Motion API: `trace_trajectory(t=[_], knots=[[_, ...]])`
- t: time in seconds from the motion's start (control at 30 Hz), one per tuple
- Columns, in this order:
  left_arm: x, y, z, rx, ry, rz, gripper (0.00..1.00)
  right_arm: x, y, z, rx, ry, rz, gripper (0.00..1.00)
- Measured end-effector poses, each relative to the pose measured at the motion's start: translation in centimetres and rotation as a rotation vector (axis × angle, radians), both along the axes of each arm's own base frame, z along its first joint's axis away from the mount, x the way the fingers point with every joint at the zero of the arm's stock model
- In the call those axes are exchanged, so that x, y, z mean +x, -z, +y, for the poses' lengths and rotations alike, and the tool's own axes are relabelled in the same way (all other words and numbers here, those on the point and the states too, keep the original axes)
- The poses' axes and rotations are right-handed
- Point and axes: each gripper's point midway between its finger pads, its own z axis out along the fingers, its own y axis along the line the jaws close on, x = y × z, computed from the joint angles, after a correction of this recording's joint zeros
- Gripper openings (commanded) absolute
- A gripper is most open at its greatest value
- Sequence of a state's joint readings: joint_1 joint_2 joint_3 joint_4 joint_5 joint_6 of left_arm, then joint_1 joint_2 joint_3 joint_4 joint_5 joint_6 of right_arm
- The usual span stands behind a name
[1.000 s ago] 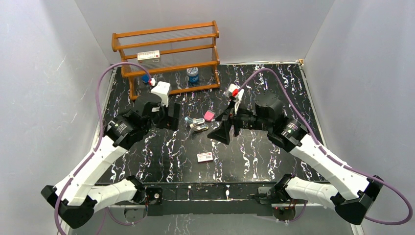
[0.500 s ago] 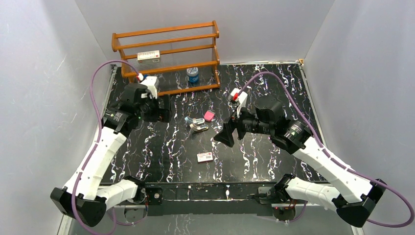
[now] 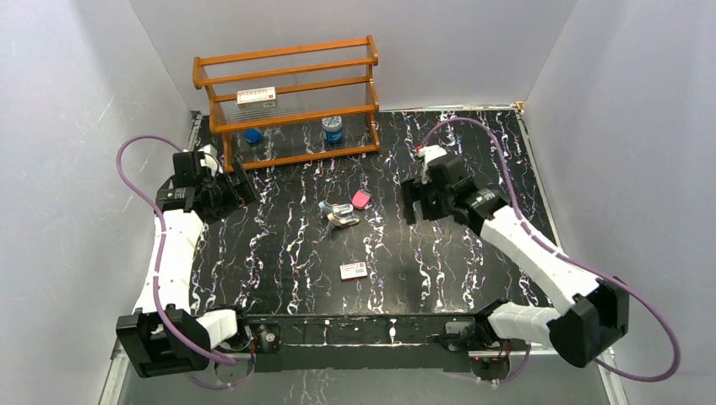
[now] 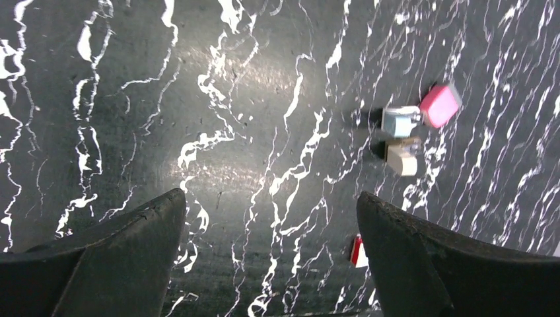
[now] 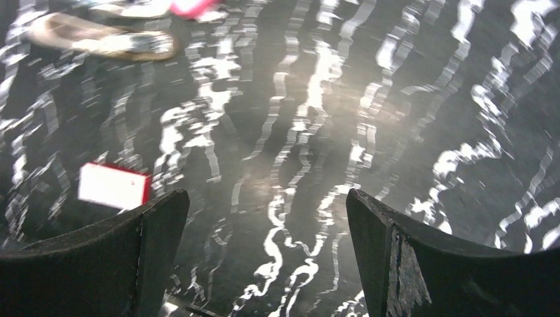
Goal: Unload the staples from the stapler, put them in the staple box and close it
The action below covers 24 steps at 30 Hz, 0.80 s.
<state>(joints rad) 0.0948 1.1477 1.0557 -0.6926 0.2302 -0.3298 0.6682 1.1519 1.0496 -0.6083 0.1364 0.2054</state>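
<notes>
The light-blue stapler (image 3: pixel 341 214) lies open near the middle of the black marbled table, its silvery inner part showing. In the left wrist view it shows as a light-blue end (image 4: pixel 400 121) beside a cream end. In the right wrist view it is blurred at the top left (image 5: pixel 99 38). My left gripper (image 3: pixel 241 189) is open and empty, far to the stapler's left; the left wrist view (image 4: pixel 271 211) shows only table between its tips. My right gripper (image 3: pixel 411 202) is open and empty to the stapler's right, also over bare table in the right wrist view (image 5: pixel 267 205).
A small pink block (image 3: pixel 360 199) lies just behind the stapler. A flat white box with a red label (image 3: pixel 353 270) lies nearer the front edge. A wooden rack (image 3: pixel 287 84) at the back holds a white box (image 3: pixel 257 96) and a blue can (image 3: pixel 333 129).
Both arms have drawn back from the stapler: the left gripper moved left toward the rack's end, the right gripper moved right and back. The stapler has not moved.
</notes>
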Motion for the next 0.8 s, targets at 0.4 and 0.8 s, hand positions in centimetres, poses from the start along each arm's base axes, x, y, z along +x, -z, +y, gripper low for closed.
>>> trace_trajectory(t=[0.4,0.8], knots=[[-0.3,-4.6,4.7,0.145,-0.276,-0.098,0.96,7.1,-3.0,-10.1,0.152,0.419,0.017,0.99],[1.4,-10.0,2.6,0.024,-0.232,-0.268,0.95,7.0,-11.3,-10.8,0.203,0.397,-0.251,0.99]])
